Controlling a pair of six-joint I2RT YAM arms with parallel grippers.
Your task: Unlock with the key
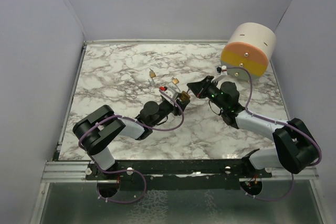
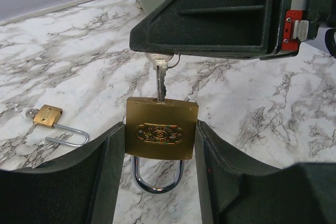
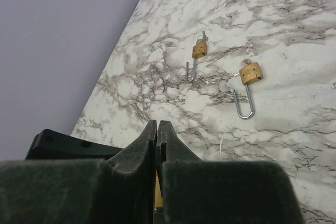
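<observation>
The left gripper [image 2: 160, 135] is squeezing a big gold lock [image 2: 161, 129] from both sides, in the lower middle of the left wrist view. The lock's silver loop is hanging down under it. A key [image 2: 160, 74] is sticking straight into the top of the lock. The right gripper [image 3: 158, 132] is pinching the key's round end, with its fingers pressed tight together. In the top view this is all happening in the middle of the marble table [image 1: 121, 61]. A small gold lock [image 3: 198, 51] is lying open near the top middle of the right wrist view. A second small lock [image 3: 251, 74] is lying open just to its right. A round cream and orange box [image 1: 248, 48] is sitting at the upper right of the top view.
</observation>
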